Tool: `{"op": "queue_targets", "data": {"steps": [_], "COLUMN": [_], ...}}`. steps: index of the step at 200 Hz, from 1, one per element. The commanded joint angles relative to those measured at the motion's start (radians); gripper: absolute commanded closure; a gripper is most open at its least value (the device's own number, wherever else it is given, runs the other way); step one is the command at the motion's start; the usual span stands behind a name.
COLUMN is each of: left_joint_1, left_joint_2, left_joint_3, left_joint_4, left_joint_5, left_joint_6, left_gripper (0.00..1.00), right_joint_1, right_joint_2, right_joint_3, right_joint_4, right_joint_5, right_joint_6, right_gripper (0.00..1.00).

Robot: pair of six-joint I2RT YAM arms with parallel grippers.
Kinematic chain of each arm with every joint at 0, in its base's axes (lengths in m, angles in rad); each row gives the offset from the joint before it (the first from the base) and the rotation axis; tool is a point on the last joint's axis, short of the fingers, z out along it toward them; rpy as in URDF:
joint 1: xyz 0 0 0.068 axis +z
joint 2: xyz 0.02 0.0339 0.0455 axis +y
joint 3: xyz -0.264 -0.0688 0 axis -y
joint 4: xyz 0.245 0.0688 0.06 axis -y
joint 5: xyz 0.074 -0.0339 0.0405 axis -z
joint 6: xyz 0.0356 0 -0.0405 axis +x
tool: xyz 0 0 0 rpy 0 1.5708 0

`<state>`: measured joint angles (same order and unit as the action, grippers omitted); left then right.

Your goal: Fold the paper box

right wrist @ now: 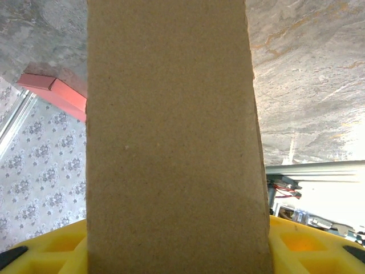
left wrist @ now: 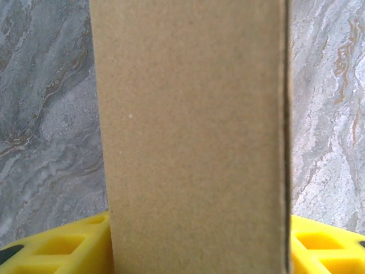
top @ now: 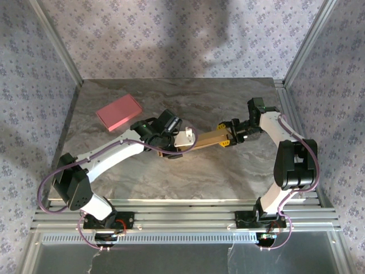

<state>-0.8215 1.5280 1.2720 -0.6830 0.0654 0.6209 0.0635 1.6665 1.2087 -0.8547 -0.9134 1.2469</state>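
Note:
The paper box (top: 206, 140) is a plain brown cardboard piece held above the middle of the table, stretched between both arms. My left gripper (top: 175, 148) grips its left end. In the left wrist view the box (left wrist: 194, 131) runs up the middle, with the yellow fingers (left wrist: 68, 248) pressed against both its sides. My right gripper (top: 226, 137) grips the box's right end. In the right wrist view the cardboard (right wrist: 171, 131) likewise sits between the yellow fingers (right wrist: 302, 245), which touch both its sides.
A pink flat rectangle (top: 118, 112) lies on the marble table (top: 228, 171) at the back left; it also shows in the right wrist view (right wrist: 57, 94). Metal frame posts and patterned walls enclose the table on three sides.

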Motion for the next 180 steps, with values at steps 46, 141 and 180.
{"op": "queue_targets", "data": {"steps": [46,141,180], "left_joint_1": [0.009,0.078,0.097], "left_joint_2": [-0.064,-0.146,-0.166], "left_joint_3": [0.000,-0.019,-0.038], "left_joint_4": [-0.062,-0.178,-0.211], "left_joint_5": [0.022,0.123,0.132], "left_joint_6": [0.035,0.045,0.043], "left_gripper": [0.48,0.48,0.49], "right_joint_1": [-0.007,0.027,0.175], "right_joint_2": [-0.008,-0.349,-0.706], "right_joint_3": [0.112,0.196,-0.164], "right_joint_4": [-0.160,-0.086,0.313], "right_joint_5": [0.116,0.585,0.551], "right_joint_6": [-0.170,-0.757,-1.261], "right_gripper": [0.21,0.39,0.51]}}
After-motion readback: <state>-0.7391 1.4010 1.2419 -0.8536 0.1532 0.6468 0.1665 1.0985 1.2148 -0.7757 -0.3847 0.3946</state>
